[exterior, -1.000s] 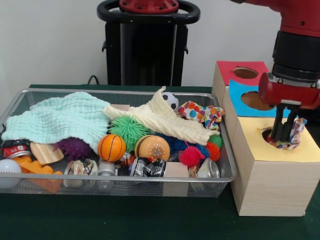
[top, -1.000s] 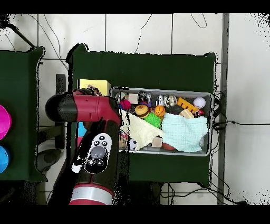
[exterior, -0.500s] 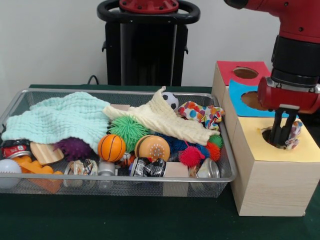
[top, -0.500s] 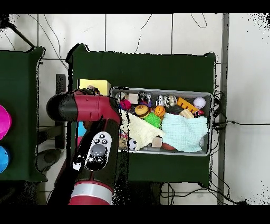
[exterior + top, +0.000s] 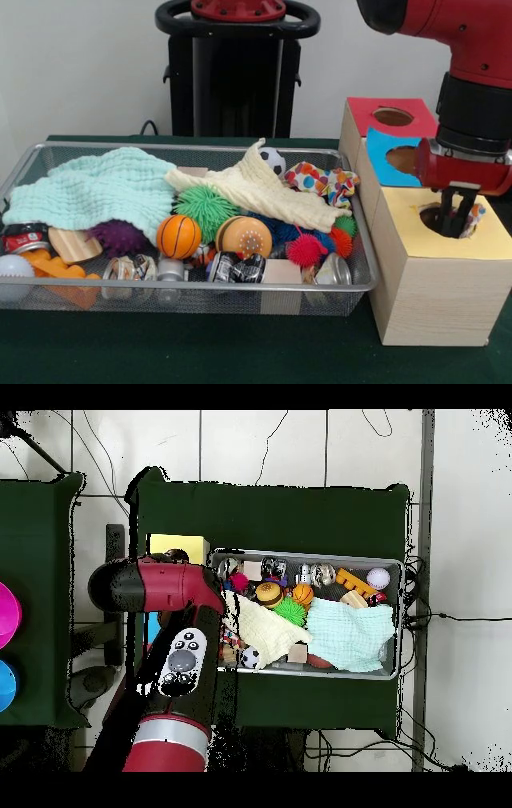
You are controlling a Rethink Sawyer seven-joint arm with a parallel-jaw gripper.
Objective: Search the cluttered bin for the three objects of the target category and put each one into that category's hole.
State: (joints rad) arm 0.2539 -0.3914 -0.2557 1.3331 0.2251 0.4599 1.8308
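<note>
Front view: claw (image 5: 457, 226) and patterned cloth (image 5: 475, 218) in yellow hole (image 5: 442, 218).

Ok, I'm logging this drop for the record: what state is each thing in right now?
tool: lowered at the yellow hole, on the cloth
patterned cloth: mostly down the hole
yellow hole: partly filled
blue hole: looks empty
red hole: looks empty
wire bin: full of clutter

Green table (image 5: 200, 352), wire bin (image 5: 240, 298), wooden box (image 5: 432, 296)
</note>
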